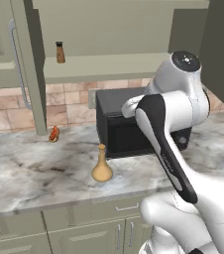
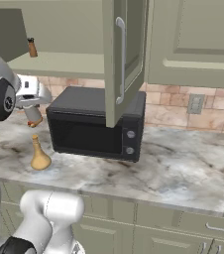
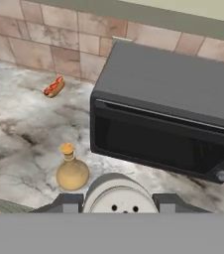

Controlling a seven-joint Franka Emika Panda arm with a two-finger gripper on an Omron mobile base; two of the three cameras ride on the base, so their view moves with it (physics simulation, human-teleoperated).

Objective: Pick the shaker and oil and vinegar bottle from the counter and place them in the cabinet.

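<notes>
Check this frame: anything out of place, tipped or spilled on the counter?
Nothing spilled or tipped. The oil and vinegar bottle stands upright on the counter in front of the microwave. The one oddity is a small orange-red item lying on its side near the backsplash. The cabinet is open, with a brown shaker upright on its shelf.

Seen in the left base view as a white arm (image 1: 166,144) rising from the lower right, folded at a high elbow (image 1: 186,63), with a dark-backed link slanting down. Reaches out to the left in the right base view, gripper (image 2: 33,115) pointing downward. Not clamped on the shaker (image 3: 116,191), with nothing held between the fingers (image 3: 67,202).
</notes>
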